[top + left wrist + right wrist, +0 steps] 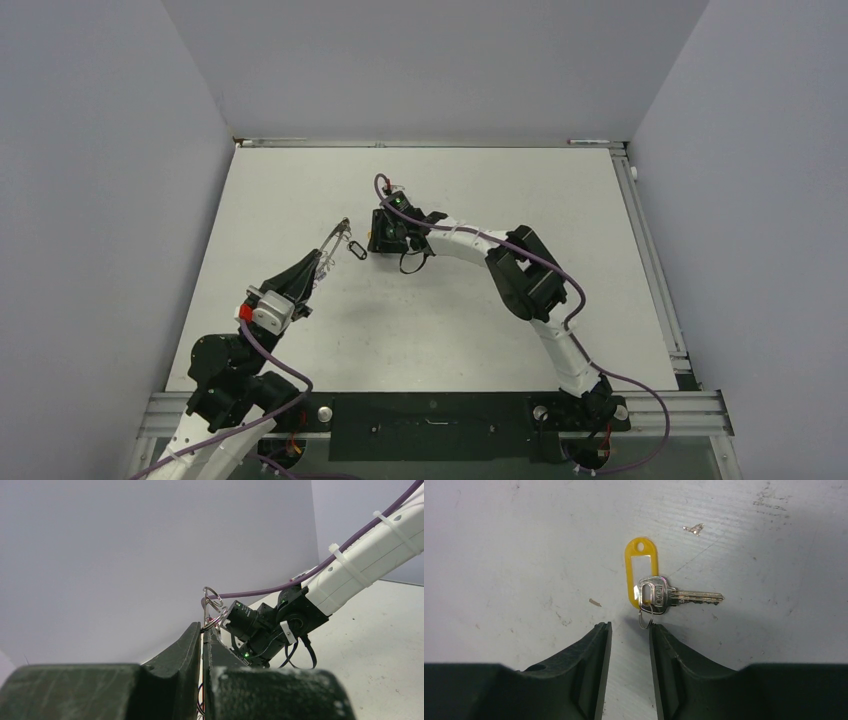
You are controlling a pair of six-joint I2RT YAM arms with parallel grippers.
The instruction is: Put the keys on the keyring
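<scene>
One keyring (219,609) sits clenched in the left gripper (204,629). The right gripper (630,626), jaws apart, hovers over a yellow-tagged key (656,595).

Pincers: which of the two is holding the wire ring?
The left pincer: it is shut on the keyring, which sticks out past its tips. The right pincer has its jaws apart over the key with the yellow tag.

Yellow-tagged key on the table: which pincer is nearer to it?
Right. The right pincer is directly at the key, tips by its small ring; the left pincer stands apart, clamped on the keyring.
</scene>
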